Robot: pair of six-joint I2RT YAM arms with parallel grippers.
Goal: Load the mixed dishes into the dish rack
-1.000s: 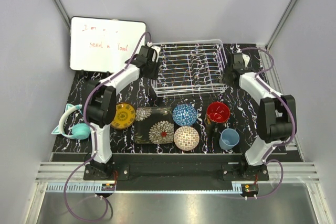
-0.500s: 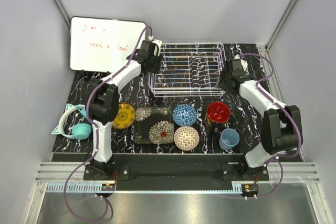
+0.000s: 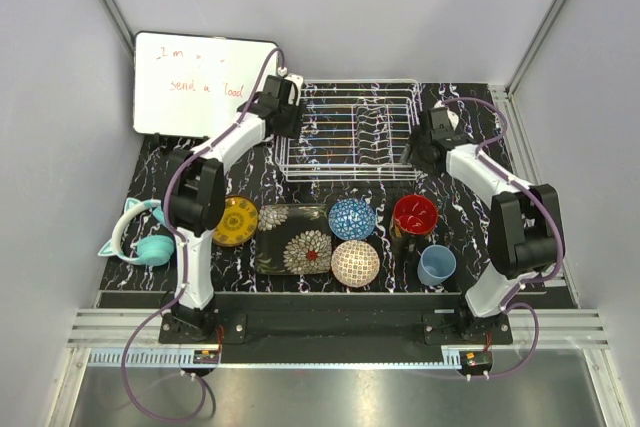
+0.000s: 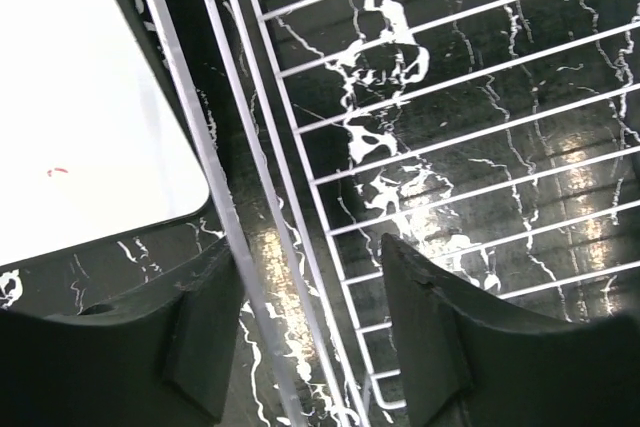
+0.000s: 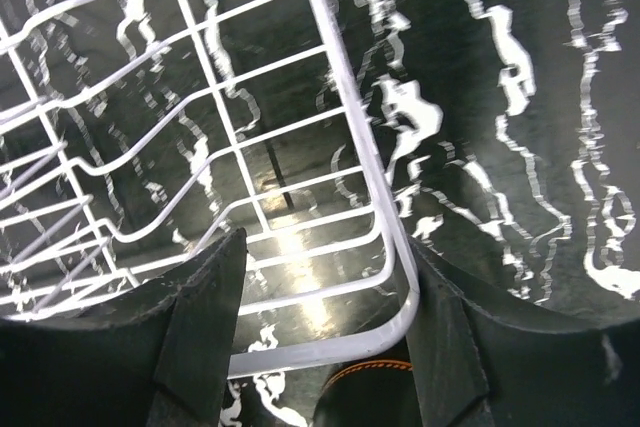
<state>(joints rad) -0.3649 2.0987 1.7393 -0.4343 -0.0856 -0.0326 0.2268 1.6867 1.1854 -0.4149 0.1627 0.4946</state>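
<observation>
Left gripper (image 4: 305, 282) and right gripper (image 5: 325, 272) (parted) straddle dish rack (image 3: 350, 133) rims.

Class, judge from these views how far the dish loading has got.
Done: nothing; the dish rack holds no dishes. In hand: left gripper and right gripper, both open, straddle its side rims. Left: yellow plate, floral plate, blue bowl, beige bowl, mug, cup, all on the table.

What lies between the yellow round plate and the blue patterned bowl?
The dark rectangular floral plate, shown in the top external view.
</observation>
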